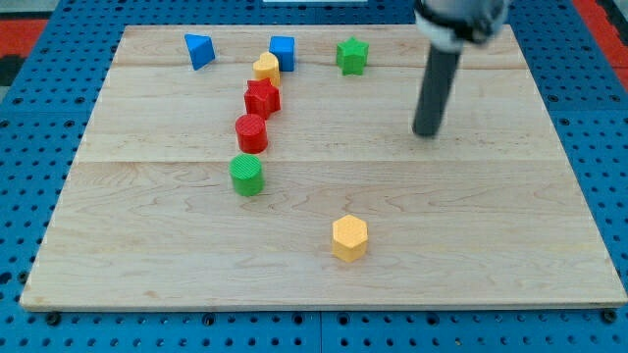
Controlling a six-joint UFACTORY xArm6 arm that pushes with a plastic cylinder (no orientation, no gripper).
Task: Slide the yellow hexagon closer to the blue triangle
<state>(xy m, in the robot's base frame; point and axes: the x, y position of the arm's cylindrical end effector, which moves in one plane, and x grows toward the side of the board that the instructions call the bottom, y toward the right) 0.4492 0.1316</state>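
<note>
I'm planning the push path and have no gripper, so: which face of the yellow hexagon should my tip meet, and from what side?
Meet the yellow hexagon low on its lower-right side wall, coming from the view's bottom right. The blue triangle lies up-left, so pushing there likely drives it that way. My tip now stands up-right of the hexagon, so it should circle around first.

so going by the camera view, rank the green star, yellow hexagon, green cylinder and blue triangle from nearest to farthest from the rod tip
Measured from my tip:
1. green star, up and to the view's left of the tip, near the board's top edge.
2. yellow hexagon, below the tip, toward the view's bottom.
3. green cylinder, well to the view's left, mid-board.
4. blue triangle, farthest, at the view's top left.
</note>
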